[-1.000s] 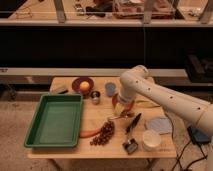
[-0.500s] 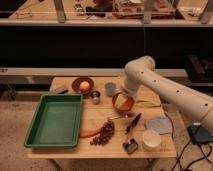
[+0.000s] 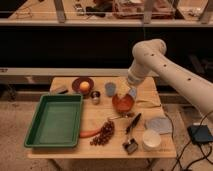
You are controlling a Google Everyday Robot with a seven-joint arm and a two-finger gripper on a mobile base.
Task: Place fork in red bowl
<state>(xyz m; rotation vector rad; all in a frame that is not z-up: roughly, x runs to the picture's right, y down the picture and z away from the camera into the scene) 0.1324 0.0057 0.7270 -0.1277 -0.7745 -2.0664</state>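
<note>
The red bowl (image 3: 122, 103) stands in the middle of the wooden table (image 3: 145, 85). The fork (image 3: 119, 117), slim and silvery, lies flat on the table just in front of the bowl, beside the grapes. My gripper (image 3: 131, 92) hangs over the bowl's back right rim, pointing down, open, with nothing in it. It is well above and behind the fork. The white arm reaches in from the right.
A green tray (image 3: 55, 120) fills the table's left. Behind it stands a dark red plate (image 3: 76, 83) with an orange fruit, then a small metal cup (image 3: 95, 97) and a grey-blue cup (image 3: 110, 89). Carrot (image 3: 89, 133), grapes (image 3: 103, 134), black-handled tool (image 3: 133, 125), white cup (image 3: 151, 139) and grey cloth (image 3: 159, 124) lie in front.
The arm has lifted and swung right. The gripper has risen higher above the bowl. The fork and bowl have not moved.
</note>
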